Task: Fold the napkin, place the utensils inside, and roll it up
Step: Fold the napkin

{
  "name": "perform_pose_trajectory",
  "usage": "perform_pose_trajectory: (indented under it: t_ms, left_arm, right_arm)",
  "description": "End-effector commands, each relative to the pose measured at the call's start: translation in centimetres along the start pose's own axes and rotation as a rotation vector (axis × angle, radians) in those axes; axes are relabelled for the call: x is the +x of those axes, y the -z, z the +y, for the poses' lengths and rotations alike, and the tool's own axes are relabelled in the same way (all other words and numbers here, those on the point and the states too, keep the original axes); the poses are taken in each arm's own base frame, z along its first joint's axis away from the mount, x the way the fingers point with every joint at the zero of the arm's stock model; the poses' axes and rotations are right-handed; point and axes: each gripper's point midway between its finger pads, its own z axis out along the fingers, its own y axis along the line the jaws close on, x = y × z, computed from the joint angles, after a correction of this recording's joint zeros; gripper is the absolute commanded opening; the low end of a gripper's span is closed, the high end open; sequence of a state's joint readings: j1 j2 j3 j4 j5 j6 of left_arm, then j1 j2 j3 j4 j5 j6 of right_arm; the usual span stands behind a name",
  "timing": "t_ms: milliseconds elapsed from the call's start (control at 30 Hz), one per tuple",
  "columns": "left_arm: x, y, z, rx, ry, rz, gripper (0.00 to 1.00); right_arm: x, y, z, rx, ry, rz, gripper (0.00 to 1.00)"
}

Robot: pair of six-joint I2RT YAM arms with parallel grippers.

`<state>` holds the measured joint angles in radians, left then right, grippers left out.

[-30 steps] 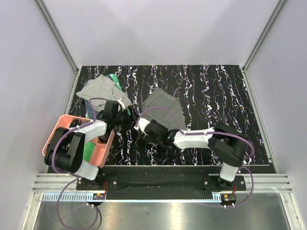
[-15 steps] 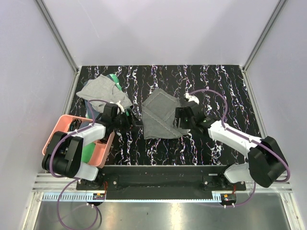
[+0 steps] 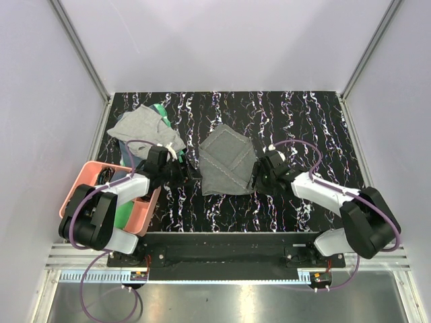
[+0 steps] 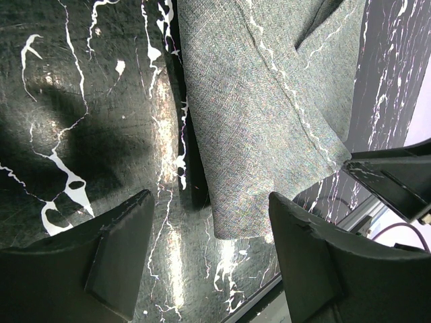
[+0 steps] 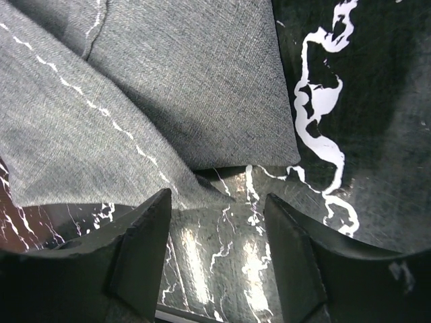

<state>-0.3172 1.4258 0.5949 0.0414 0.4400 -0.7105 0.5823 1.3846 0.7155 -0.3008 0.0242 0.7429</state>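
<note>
The napkin (image 3: 227, 160) lies flat, folded over on itself, in the middle of the table (image 3: 303, 121). It looks thin, light and limp, likely to sag and slide on the glossy top, so a stitched hem at a near corner seems the best place to pinch. The left gripper (image 3: 187, 172) sits just beside its near-left edge and the right gripper (image 3: 258, 176) just beside its near-right corner, both spread wide and grasping nothing; whether either touches the cloth I cannot tell.
</note>
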Motion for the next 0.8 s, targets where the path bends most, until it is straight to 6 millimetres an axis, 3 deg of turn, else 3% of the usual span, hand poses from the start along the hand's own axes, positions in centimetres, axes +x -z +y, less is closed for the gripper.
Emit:
perform_pose_trajectory:
  t_ms: [0, 600, 767]
  left_arm:
    - [-0.6, 0.3, -0.8, 0.027, -0.047, -0.037, 0.72]
    - [-0.1, 0.0, -0.7, 0.037, -0.047, -0.023, 0.72]
    - [0.0, 0.0, -0.7, 0.040, -0.044, -0.023, 0.72]
  right_arm:
    - [-0.1, -0.9, 0.4, -0.024, -0.066, -0.003, 0.64]
    - [2.2, -3.0, -0.6, -0.007, -0.108, 0.070, 0.41]
    - [2.5, -3.1, -0.9, -0.001, -0.100, 0.079, 0.28]
